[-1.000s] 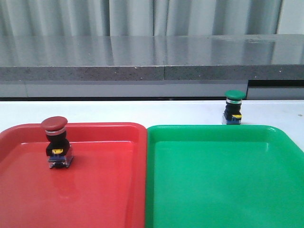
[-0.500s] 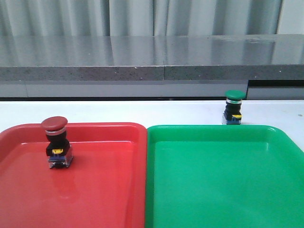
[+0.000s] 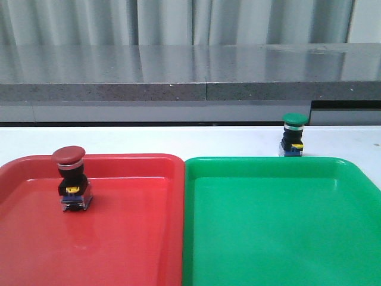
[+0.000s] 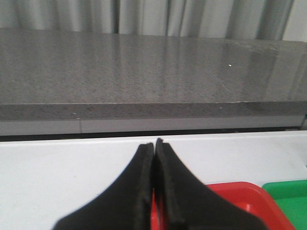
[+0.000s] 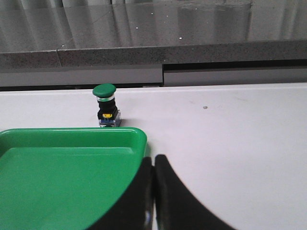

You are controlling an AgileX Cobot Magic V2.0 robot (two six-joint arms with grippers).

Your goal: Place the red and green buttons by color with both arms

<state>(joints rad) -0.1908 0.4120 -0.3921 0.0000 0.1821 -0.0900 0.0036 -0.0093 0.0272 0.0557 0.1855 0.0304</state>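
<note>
Both grippers, left gripper (image 4: pixel 154 143) and right gripper (image 5: pixel 153 158), have fingers pressed together and hold nothing. We see the red button (image 3: pixel 72 179) standing upright inside the red tray (image 3: pixel 131 238), cap up. Our green button (image 3: pixel 293 135) stands upright on the white table (image 3: pixel 178 140), just behind the green tray (image 3: pixel 280 238)
</note>
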